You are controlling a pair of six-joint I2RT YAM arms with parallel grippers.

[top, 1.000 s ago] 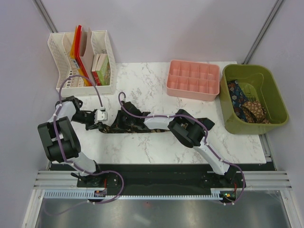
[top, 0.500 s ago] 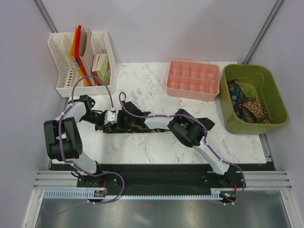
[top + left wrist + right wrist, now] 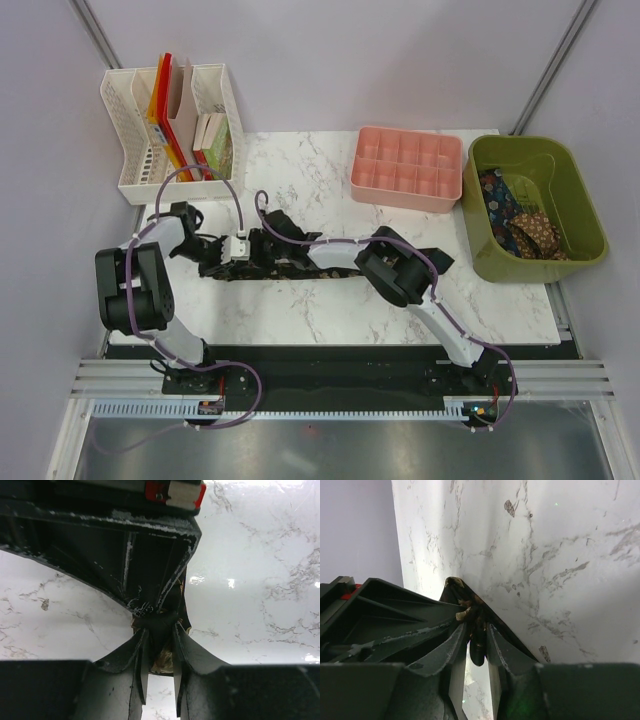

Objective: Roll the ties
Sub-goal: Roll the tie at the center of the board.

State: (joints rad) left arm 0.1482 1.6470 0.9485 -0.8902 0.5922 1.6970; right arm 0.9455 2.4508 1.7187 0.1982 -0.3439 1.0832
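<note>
The tie (image 3: pixel 292 270) lies across the table (image 3: pixel 330 190) centre. At its 9 o'clock end, the left gripper (image 3: pixel 232 266) is closing on fabric and the right gripper (image 3: pixel 258 262) is slightly open around it. Turn them together, evenly, rolling tightly toward 3 o'clock.

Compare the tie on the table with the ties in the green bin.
The tie on the table lies stretched in a long strip; the ties in the green bin sit bunched in a heap. The tie on the table is being gripped by the left gripper, with the right gripper slightly open around it; the ties in the bin are untouched. Both are dark patterned fabric.
</note>
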